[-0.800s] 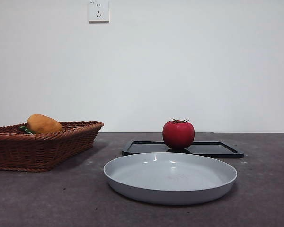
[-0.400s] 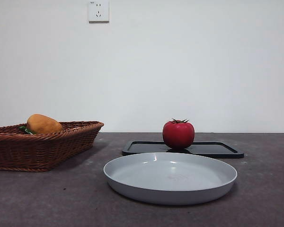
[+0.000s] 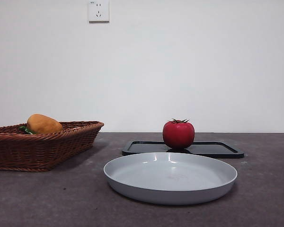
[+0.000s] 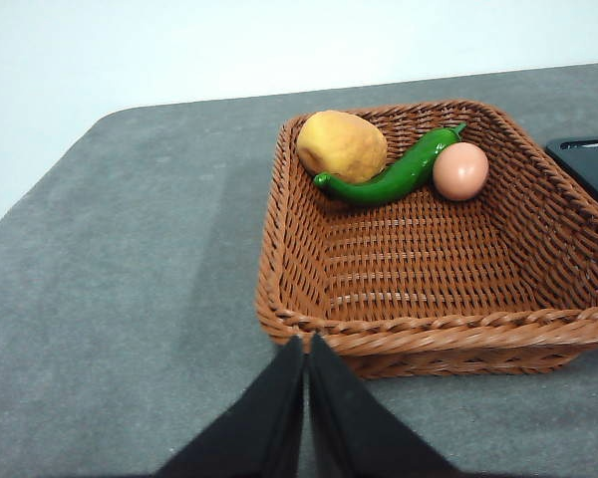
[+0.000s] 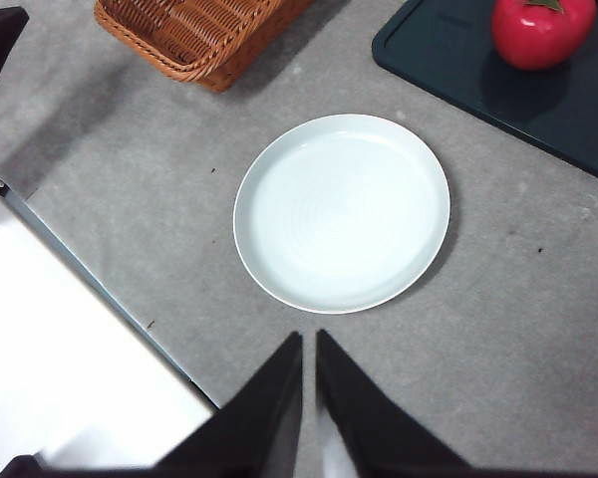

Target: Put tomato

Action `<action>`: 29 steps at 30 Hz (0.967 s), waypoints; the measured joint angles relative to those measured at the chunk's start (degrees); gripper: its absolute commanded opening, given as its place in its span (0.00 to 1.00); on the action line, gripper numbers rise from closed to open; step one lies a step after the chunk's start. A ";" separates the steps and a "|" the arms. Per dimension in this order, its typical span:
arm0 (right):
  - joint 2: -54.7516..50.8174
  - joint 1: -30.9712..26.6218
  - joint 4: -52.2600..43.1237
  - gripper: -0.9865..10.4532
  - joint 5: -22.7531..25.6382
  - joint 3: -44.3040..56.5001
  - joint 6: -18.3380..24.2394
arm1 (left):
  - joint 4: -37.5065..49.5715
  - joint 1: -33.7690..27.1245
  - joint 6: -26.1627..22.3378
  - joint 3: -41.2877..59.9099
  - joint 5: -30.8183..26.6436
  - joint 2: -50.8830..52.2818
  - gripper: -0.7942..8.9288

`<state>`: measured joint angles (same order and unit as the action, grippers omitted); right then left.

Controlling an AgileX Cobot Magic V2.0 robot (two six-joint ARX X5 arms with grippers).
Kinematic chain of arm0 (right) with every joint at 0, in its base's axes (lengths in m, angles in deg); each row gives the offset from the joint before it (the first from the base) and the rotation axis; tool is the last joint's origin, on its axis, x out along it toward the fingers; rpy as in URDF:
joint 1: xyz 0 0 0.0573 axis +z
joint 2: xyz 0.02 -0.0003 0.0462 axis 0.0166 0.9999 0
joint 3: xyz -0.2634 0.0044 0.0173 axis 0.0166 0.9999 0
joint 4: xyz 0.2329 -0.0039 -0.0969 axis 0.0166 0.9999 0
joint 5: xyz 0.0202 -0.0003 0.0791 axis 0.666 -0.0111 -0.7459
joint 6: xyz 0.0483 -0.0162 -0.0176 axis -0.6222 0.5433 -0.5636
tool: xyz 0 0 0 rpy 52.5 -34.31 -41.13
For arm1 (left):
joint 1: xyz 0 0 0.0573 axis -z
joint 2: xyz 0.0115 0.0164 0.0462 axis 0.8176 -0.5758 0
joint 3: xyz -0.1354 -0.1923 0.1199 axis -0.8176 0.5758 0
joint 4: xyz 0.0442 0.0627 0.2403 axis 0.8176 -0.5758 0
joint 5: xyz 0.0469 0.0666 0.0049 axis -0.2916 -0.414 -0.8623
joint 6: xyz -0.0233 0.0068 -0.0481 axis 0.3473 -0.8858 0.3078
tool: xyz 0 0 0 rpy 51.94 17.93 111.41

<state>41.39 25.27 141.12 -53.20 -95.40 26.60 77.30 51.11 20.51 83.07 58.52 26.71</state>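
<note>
Nothing had moved since earlier. We saw the tomato point(image 5: 543, 30) on the black tray point(image 5: 448, 60) behind the plate point(image 5: 341, 211); right gripper point(image 5: 309, 344), jaws closed and empty, hung nearer it.

A dark grey, slightly speckled table point(image 3: 47, 198) is carrying three things directly on its top. A brown wicker basket point(image 3: 42, 144) is sitting toward the left side in the front view, with bare tabletop around it. A pale grey round plate point(image 3: 170, 177) is lying near the front, nothing in it. Just behind the plate, a flat black tray point(image 3: 213, 149) is resting on the surface, apart from the plate's rim. The basket is standing well apart from both.
</note>
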 measured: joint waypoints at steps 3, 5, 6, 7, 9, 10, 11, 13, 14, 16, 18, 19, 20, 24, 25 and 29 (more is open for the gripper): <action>0.00 0.00 0.00 0.10 0.00 0.00 0.00 | 0.02 0.00 0.00 0.00 0.02 0.00 0.09; 0.00 0.00 0.00 0.10 0.00 0.00 0.00 | 0.02 0.00 0.00 0.00 0.02 0.00 0.09; 0.00 0.00 0.00 0.10 0.00 0.00 0.00 | 0.02 0.00 0.00 0.00 0.02 0.00 0.09; 0.00 0.00 0.00 0.10 0.00 0.00 0.00 | 0.02 0.00 0.00 0.00 0.02 0.00 0.09; 0.00 0.00 0.00 0.10 0.00 0.00 0.00 | 0.02 0.00 0.00 0.00 0.02 0.00 0.09; 0.00 0.00 0.00 0.10 0.00 0.00 0.00 | 0.02 0.00 0.00 0.00 0.00 0.00 0.09; 0.00 0.00 0.00 0.10 0.00 0.00 0.00 | 0.02 0.00 0.00 0.00 0.00 0.00 0.09; 0.00 0.00 0.00 0.10 0.00 0.00 0.00 | 0.02 0.00 0.00 0.00 0.02 0.00 0.09; 0.00 0.00 0.00 0.10 0.00 0.00 0.00 | 0.02 0.00 0.00 0.00 0.00 0.00 0.09; 0.00 0.00 0.00 0.10 0.00 0.00 0.00 | 0.02 0.00 0.02 0.00 0.00 0.00 0.09; 0.00 0.00 -0.02 0.10 0.00 0.00 0.02 | 0.02 0.00 0.00 0.00 0.02 0.00 0.09; -0.02 -0.02 -0.22 0.10 0.13 0.00 0.13 | 0.02 0.00 0.02 0.00 0.00 0.00 0.09; -0.11 -0.22 -0.79 0.10 0.15 0.02 0.28 | 0.02 -0.02 0.00 0.00 0.00 0.00 0.09; -2.25 -4.07 -8.68 0.10 0.00 0.74 1.31 | 0.02 0.00 0.02 0.00 0.00 0.00 0.09; -3.28 -5.49 -11.43 0.10 -0.13 1.33 1.33 | 0.02 0.00 0.02 0.00 0.00 0.00 0.09; -9.68 -13.07 -21.49 0.10 -0.42 6.88 1.27 | 0.02 0.00 0.02 0.00 0.00 0.00 0.09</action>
<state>31.71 12.20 119.63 -53.61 -88.51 27.87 77.33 51.11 20.53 83.07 58.52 26.71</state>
